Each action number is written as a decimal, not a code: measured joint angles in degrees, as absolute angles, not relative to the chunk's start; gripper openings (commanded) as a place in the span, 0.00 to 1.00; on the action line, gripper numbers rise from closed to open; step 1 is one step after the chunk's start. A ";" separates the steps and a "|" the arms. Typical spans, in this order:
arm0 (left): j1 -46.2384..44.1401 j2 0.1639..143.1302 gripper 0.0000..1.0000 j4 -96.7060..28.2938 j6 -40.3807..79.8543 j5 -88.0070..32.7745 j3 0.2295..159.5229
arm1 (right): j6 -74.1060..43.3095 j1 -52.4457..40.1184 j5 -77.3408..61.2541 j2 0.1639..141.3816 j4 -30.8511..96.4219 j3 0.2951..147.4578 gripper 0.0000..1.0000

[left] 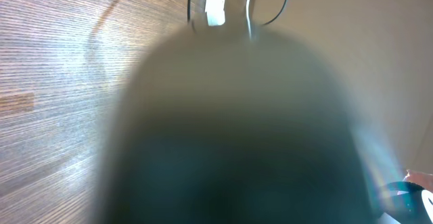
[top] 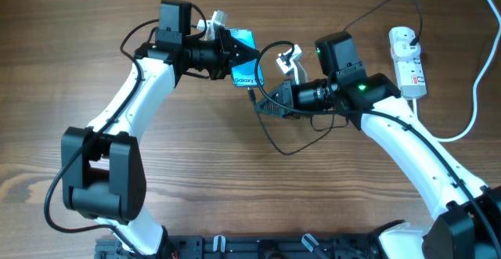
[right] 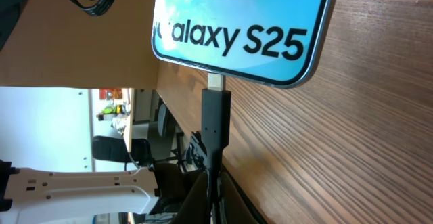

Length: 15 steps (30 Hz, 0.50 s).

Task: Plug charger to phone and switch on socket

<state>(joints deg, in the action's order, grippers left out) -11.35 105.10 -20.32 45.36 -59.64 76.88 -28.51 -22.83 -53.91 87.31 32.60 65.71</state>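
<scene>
The phone (top: 249,70), turquoise with "Galaxy" text, is held off the table with my left gripper (top: 238,54) shut on its upper end. In the left wrist view a blurred dark mass fills the middle and bottom of the frame and hides the fingers. My right gripper (top: 263,102) is shut on the charger (top: 291,149) just behind its black connector (right: 216,119). In the right wrist view the connector's metal tip (right: 215,82) meets the lower edge of the phone (right: 237,28); how deep it sits I cannot tell. The socket (top: 409,62) lies at the far right, apart from both grippers.
The black cable loops over the wooden table (top: 196,173) below my right arm and runs up towards the socket. A thick white cord (top: 474,95) curves along the right edge.
</scene>
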 measured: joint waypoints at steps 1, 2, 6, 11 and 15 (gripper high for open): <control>-11.35 105.10 0.04 -20.32 45.36 -59.61 76.88 | -28.53 -22.83 -53.93 87.29 32.47 65.71 0.04; -11.35 105.10 0.04 -20.32 45.36 -59.61 76.88 | -28.69 -22.83 -53.93 87.31 32.45 65.71 0.04; -11.35 105.10 0.04 -20.29 45.36 -59.59 76.88 | -28.80 -22.83 -53.82 87.29 32.23 65.71 0.04; -11.27 105.10 0.04 -20.53 45.36 -59.27 76.88 | -31.38 -22.81 -51.86 87.29 29.41 65.71 0.04; -11.38 105.10 0.04 -20.53 45.36 -59.46 76.88 | -34.96 -22.83 -51.03 87.29 25.21 65.71 0.07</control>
